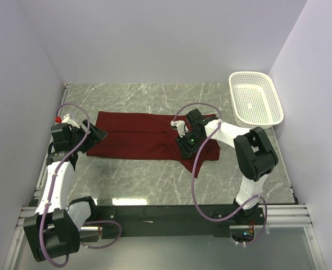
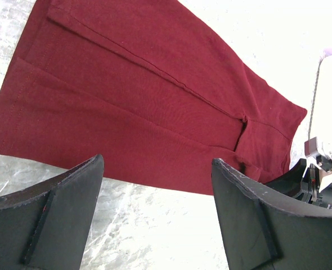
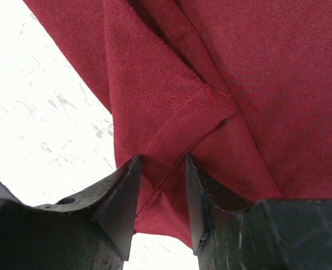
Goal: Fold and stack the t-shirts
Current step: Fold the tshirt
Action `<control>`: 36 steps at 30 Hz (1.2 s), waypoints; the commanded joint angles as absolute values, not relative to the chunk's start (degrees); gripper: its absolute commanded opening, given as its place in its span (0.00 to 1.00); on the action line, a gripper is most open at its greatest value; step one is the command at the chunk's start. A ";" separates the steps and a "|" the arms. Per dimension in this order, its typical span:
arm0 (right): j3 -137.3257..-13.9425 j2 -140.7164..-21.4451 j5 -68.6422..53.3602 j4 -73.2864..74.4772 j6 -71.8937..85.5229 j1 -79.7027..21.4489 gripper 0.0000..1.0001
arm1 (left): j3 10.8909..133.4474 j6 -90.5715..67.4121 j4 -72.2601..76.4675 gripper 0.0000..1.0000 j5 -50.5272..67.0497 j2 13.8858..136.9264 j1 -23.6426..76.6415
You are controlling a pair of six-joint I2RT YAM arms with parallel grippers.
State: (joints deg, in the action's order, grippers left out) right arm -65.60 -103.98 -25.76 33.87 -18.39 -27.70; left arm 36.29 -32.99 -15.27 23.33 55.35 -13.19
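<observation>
Jaws of the left gripper (image 1: 96, 135) stand wide apart with nothing between them. They are raised at the left end of the maroon t-shirt (image 1: 135, 138), and in the left wrist view the gripper (image 2: 157, 162) has marbled table (image 2: 155, 236) under its tips and the shirt's (image 2: 126, 95) hemmed edge just beyond.

The right gripper (image 1: 187, 142) is down on the shirt's right part. Its wrist view shows the jaws (image 3: 163, 160) partly apart, with a stitched, folded corner of the cloth (image 3: 256, 84) running into the gap. Whether the tips pinch that fold cannot be told.

The shirt lies as a long folded band, left to right across the middle of the table (image 1: 155, 180), with one pointed flap trailing toward the near edge at its right end. Farther back, in the far right corner, a white mesh basket (image 1: 255, 98) sits apart from the shirt.
</observation>
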 commanded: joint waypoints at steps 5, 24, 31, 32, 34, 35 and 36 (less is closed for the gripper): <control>-67.06 -103.45 -27.59 34.36 -18.10 -27.60 0.38 | 36.30 -31.55 -13.18 0.83 24.70 54.67 -13.45; -70.13 -92.64 -23.39 35.60 -24.08 -28.83 0.00 | 36.30 -31.47 -13.10 0.82 24.78 55.19 -13.45; -74.09 -93.95 -10.21 34.90 -29.96 -31.72 0.00 | 36.39 -31.46 -13.18 0.82 24.70 55.28 -13.45; -74.44 -94.30 -6.89 34.46 -31.54 -32.77 0.00 | 36.39 -31.46 -13.18 0.82 24.70 55.28 -13.36; -75.93 -95.80 -3.79 33.84 -33.65 -33.75 0.00 | 36.39 -31.46 -13.27 0.82 24.70 55.28 -13.45; -76.72 -96.50 -0.73 33.84 -34.36 -34.27 0.00 | 36.47 -31.38 -13.27 0.82 24.70 55.28 -13.36; -77.25 -97.72 -0.18 33.58 -34.97 -34.89 0.00 | 36.47 -31.38 -13.36 0.82 24.70 55.28 -13.36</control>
